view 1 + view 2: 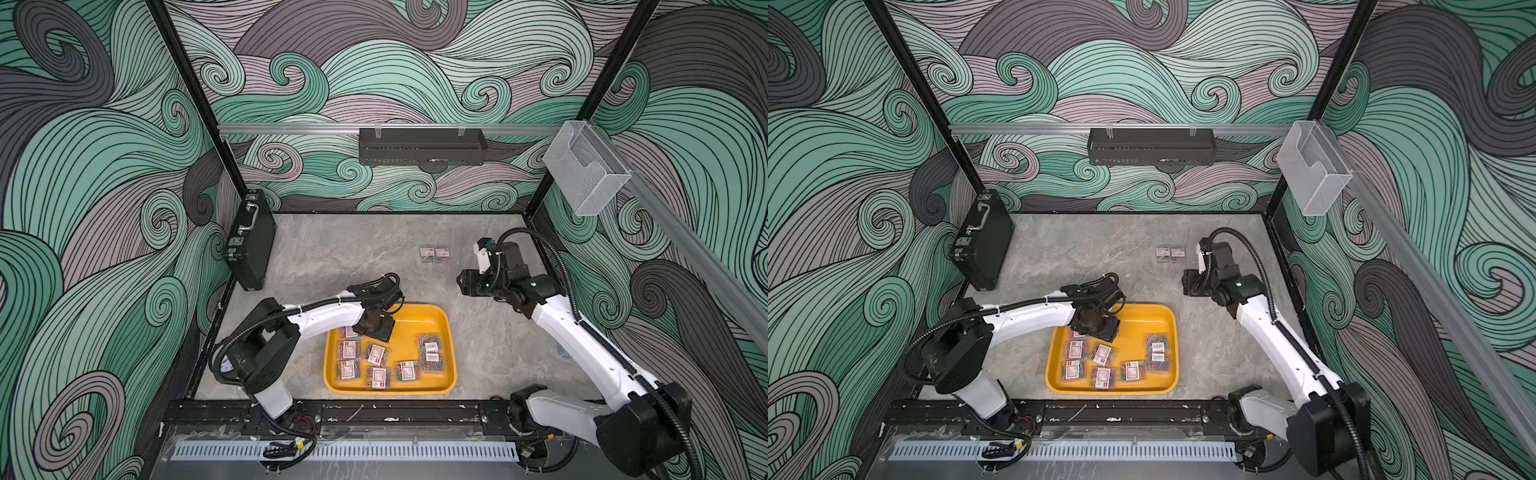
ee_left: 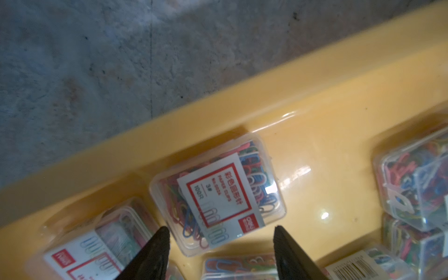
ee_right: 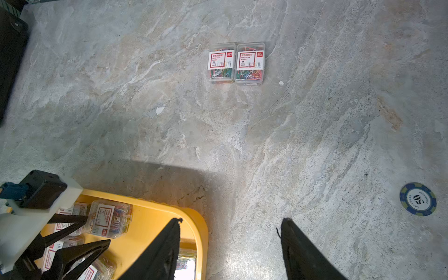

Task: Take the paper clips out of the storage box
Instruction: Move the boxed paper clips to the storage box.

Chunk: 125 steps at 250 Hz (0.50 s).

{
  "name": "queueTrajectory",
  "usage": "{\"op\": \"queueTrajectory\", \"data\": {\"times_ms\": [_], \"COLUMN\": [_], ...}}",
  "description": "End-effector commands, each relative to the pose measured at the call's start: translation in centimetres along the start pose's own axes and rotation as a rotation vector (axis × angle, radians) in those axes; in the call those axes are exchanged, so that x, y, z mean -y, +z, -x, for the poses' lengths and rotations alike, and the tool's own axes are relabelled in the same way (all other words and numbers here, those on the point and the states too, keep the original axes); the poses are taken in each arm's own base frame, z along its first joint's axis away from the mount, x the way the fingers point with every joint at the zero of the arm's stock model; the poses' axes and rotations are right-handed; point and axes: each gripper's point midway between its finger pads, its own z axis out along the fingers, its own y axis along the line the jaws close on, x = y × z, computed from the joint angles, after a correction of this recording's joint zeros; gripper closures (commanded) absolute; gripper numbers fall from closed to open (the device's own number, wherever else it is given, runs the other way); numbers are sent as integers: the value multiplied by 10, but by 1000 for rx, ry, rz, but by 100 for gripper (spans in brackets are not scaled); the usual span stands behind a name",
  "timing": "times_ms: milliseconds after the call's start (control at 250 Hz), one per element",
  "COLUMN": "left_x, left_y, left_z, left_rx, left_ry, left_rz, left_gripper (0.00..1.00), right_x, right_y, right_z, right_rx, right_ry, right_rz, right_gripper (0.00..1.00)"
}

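The storage box point(image 1: 441, 316) is a shallow yellow tray near the table's front, and several clear boxes of paper clips point(image 1: 376, 354) lie in it. Two more paper clip boxes point(image 1: 434, 253) sit side by side on the table behind the tray. My left gripper point(image 2: 220, 228) hangs open over the tray's far left part. Its fingertips straddle the near end of a labelled box point(image 2: 218, 194) lying against the rim point(image 2: 218, 116), without touching it. My right gripper point(image 3: 232, 219) is open and empty above the table, by the tray's far right corner point(image 3: 200, 218).
A black briefcase point(image 1: 249, 241) leans against the left wall. A clear acrylic holder point(image 1: 586, 166) hangs on the right wall and a black shelf point(image 1: 422, 145) on the back wall. A blue poker chip point(image 3: 417, 198) lies on the table to the right.
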Motion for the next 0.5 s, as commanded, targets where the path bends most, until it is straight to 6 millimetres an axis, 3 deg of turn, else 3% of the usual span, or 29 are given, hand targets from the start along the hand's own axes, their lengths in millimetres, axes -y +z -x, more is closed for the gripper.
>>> {"op": "queueTrajectory", "data": {"times_ms": [0, 360, 495], "left_x": [12, 70, 58], "left_y": [4, -11, -19], "left_z": [-11, -15, -3], "left_rx": [-44, -12, 51], "left_ry": [1, 172, 164], "left_rz": [-57, -218, -116], "left_gripper": [34, 36, 36], "right_x": [5, 7, 7], "right_y": [-3, -4, -5], "right_z": [-6, -8, -8], "right_rx": [-9, -4, -1], "right_ry": [-11, -8, -7], "right_rz": [-25, -35, -34], "right_gripper": [33, 33, 33]}}
